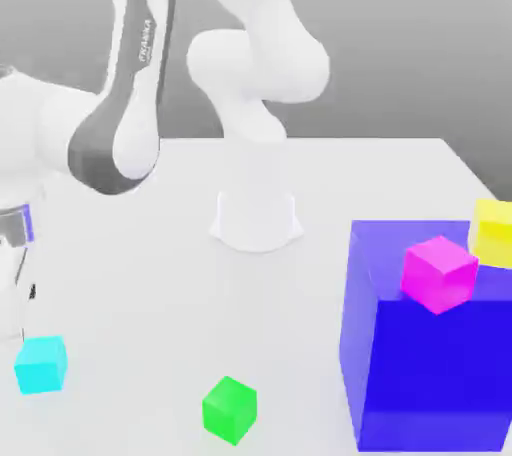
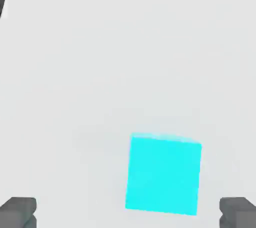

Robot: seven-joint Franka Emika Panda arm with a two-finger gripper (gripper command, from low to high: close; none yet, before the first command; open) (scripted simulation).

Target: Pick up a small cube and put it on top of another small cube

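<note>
A small cyan cube lies on the white table near the front of the exterior view's left. My gripper hangs just above it at that view's left edge, apart from it. In the hand view the cyan cube sits flat on the table below my gripper, off centre toward one of the two dark fingertips, which stand wide apart; the gripper is open and holds nothing. A small green cube rests on the table at the front middle.
A large blue block fills the front of the exterior view's right, with a magenta cube on its top. A yellow cube sits behind it. The arm's white base stands mid-table.
</note>
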